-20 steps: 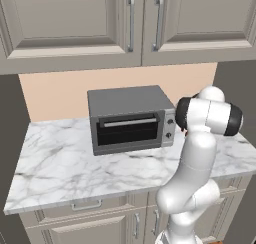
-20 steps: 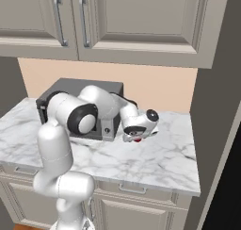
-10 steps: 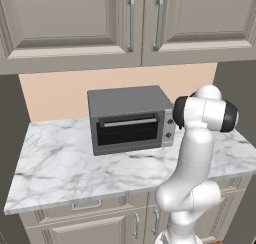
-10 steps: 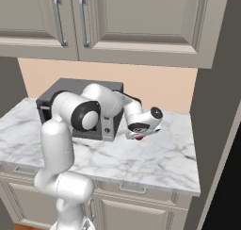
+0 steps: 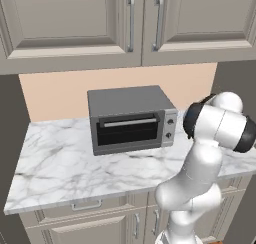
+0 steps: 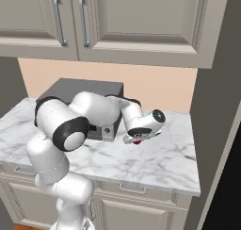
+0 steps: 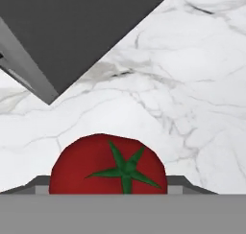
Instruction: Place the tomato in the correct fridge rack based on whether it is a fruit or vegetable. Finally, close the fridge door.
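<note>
Since a second ago the gripper (image 6: 137,140) has been raised slightly above the desk (image 6: 160,160) and carried a little toward the right end, as is seen by comparing the right base views; the jaws, wide then, have been drawn in; the tomato (image 7: 108,165) is now seen pressed low in the hand view, right at the gripper's mouth, with its green star-shaped calyx facing the camera. From this it is judged that the tomato has been grasped and lifted clear of the desk, so the pick-up step is taken as done; the carry to the fridge, the placing on a rack and the closing of the door remain. In the right base view a patch of red (image 6: 137,142) is glimpsed beneath the hand, just beside the toaster oven (image 6: 84,93), above the marble.
</note>
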Controlling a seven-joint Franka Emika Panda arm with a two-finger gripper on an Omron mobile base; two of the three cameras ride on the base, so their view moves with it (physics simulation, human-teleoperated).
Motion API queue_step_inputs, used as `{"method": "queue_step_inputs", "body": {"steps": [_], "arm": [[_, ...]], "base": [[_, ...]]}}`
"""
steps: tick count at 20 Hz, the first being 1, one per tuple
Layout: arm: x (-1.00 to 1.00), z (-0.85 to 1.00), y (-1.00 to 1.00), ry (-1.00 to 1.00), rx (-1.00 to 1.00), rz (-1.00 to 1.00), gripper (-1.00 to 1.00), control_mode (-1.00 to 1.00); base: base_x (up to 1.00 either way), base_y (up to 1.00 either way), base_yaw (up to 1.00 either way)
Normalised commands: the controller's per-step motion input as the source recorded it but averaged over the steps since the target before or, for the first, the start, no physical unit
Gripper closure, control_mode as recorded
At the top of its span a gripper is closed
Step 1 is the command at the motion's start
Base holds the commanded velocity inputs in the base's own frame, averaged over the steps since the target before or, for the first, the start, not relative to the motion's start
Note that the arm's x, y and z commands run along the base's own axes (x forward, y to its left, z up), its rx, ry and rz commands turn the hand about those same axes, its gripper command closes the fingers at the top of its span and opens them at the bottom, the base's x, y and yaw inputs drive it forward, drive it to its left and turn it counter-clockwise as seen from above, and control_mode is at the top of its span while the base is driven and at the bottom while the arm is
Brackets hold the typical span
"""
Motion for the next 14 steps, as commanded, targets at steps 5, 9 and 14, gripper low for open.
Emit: {"method": "queue_step_inputs", "body": {"steps": [5,9,14], "arm": [[-0.98,0.98,0.18,-0.02,-0.07,0.00,1.00,-1.00],[-0.88,0.97,0.53,0.00,-0.07,-0.02,1.00,-1.00],[-0.74,0.75,0.89,-0.11,-0.04,-0.07,1.00,-1.00]], "base": [[0.00,0.00,0.00],[0.00,0.00,0.00],[0.00,0.00,0.00]]}}
